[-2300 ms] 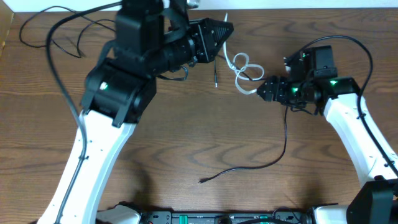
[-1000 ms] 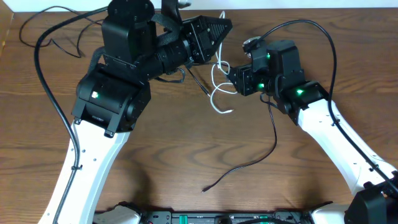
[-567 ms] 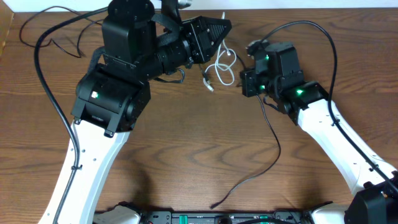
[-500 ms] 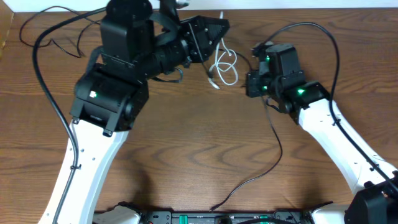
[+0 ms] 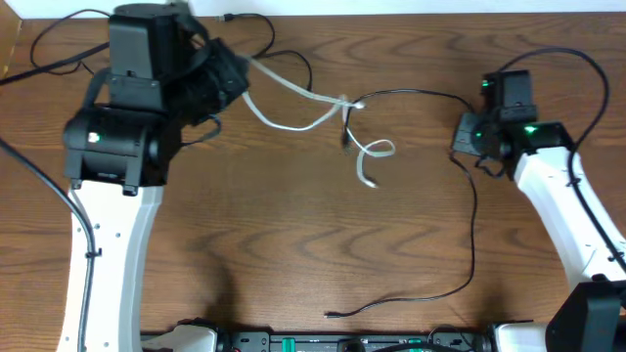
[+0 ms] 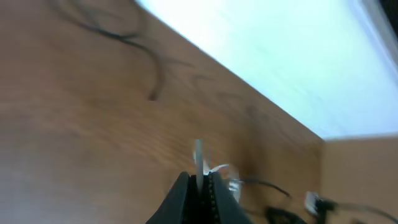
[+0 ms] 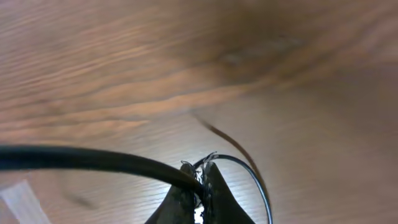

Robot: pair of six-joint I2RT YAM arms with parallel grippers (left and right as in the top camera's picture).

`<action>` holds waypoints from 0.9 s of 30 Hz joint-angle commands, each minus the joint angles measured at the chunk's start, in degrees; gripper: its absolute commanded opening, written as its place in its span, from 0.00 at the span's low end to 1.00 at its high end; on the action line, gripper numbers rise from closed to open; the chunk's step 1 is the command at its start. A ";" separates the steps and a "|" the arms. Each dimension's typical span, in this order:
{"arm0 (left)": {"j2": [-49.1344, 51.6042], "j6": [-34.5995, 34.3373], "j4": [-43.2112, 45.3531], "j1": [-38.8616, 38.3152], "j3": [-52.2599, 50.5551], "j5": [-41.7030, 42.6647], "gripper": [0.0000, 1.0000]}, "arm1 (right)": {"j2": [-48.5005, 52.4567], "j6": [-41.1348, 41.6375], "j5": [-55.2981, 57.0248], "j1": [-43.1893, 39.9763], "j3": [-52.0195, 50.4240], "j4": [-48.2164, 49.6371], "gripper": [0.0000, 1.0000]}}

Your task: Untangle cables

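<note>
My left gripper at the upper left is shut on the white cable partway along; the cord shows between the jaws in the left wrist view. It stretches right to a small tangle, then loops down to a free end. A black cable runs from that tangle to my right gripper, which is shut on it, then trails down to the table's front. A second black cable curves from the top edge toward the tangle.
Thick black arm wires loop over the table's far left corner. The table's back edge lies close behind the left gripper. The black cable's loose tail lies near the front edge.
The arms have pulled apart, left gripper leftward and right gripper rightward. The white cable went from a bunched loop to a stretched line. The right gripper shut on the black cable.
</note>
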 commanded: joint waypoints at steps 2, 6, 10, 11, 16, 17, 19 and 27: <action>-0.44 -0.57 -3.98 4.72 0.63 -7.72 0.08 | 0.04 3.37 1.49 -4.90 -0.28 -1.86 0.01; -0.42 -0.52 -7.37 8.04 0.63 -11.21 0.08 | 0.04 3.54 1.64 -7.78 -0.28 -3.78 0.01; -0.42 -0.55 -10.67 10.84 0.63 -17.20 0.08 | 0.04 4.52 2.73 -9.57 -0.37 -4.98 0.01; -0.42 -0.52 -11.15 11.43 0.63 -17.33 0.07 | 0.04 4.63 2.75 -9.99 -0.39 -5.07 0.01; -0.42 1.25 -11.10 12.35 0.63 -15.17 0.08 | 0.04 3.67 -1.95 -10.29 -0.61 -4.55 0.01; -0.42 3.23 -10.27 12.35 0.63 -12.92 0.07 | 0.04 2.51 -4.68 -10.25 -0.70 -4.28 0.01; -0.42 6.40 -8.72 12.31 0.63 -8.87 0.07 | 0.04 0.66 -8.79 -9.94 -0.72 -3.82 0.01; -0.42 10.75 -4.85 12.31 0.63 5.38 0.07 | 0.04 -2.58 -13.35 -6.73 -0.81 -3.23 0.01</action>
